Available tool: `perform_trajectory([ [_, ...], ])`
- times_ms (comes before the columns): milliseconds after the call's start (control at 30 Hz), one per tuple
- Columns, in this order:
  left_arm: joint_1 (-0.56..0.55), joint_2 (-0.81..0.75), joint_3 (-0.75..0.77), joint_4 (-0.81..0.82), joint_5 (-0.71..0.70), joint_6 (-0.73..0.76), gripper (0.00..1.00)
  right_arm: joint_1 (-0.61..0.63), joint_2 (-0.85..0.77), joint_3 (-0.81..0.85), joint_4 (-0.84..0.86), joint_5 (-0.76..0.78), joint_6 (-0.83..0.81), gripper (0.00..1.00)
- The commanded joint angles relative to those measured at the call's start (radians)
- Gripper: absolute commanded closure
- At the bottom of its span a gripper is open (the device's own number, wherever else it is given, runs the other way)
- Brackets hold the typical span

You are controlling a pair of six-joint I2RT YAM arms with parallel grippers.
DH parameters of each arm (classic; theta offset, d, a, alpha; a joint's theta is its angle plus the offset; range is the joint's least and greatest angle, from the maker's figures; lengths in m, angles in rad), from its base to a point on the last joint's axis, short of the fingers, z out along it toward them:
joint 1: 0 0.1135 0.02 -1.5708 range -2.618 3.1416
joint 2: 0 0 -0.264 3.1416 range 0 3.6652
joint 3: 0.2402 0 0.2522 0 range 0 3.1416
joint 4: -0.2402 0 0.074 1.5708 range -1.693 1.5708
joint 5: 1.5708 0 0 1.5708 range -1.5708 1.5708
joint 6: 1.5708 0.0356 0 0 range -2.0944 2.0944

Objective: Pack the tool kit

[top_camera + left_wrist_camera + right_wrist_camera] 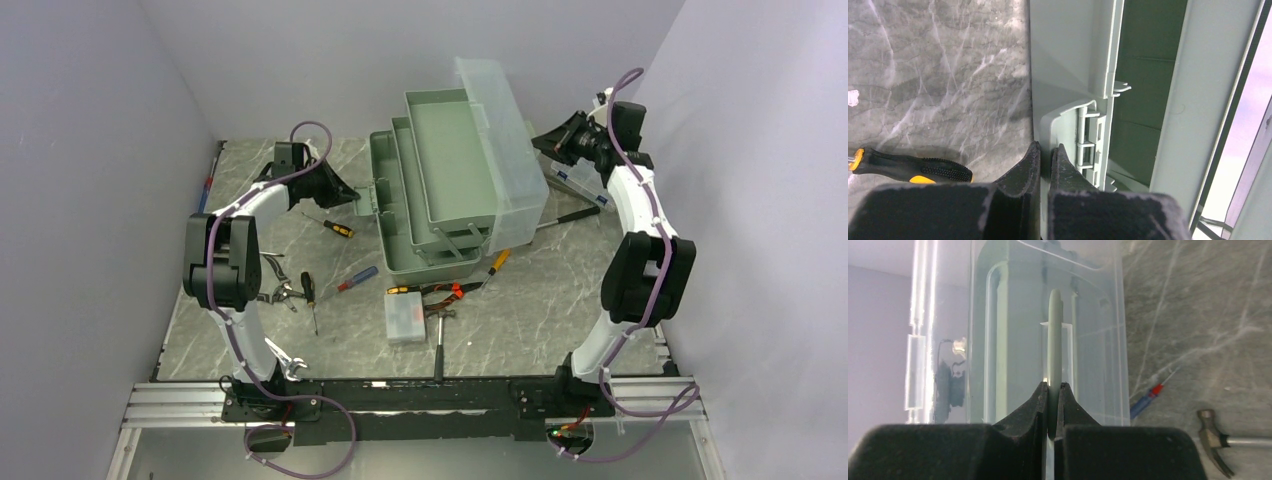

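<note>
Sage-green plastic tool kit (440, 190), clear lid (505, 130) raised, is set at counter (540, 320) centre. Its green latch flap (1063, 120) is pinched by left tool (1046, 151); its lid handle (1055, 330) is clamped by right tool (1053, 390).

No writing, label, brand, number or sign can be read on the tool kit (450, 170), nor on the small clear case (405, 317) just in front of it.
</note>
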Motion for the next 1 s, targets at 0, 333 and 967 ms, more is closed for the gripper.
perform_trajectory([
  [0, 0.022, -0.045, 0.063, -0.013, -0.022, 0.046, 1.00, -0.037, -0.032, 0.003, 0.063, -0.005, -0.065, 1.00],
  [333, 0.050, -0.027, 0.160, -0.057, -0.036, 0.060, 1.00, -0.027, 0.027, -0.075, -0.048, 0.139, -0.221, 0.98],
  [967, 0.093, -0.075, 0.017, 0.054, 0.004, 0.041, 1.00, 0.016, 0.062, 0.072, -0.146, 0.166, -0.244, 0.38],
])
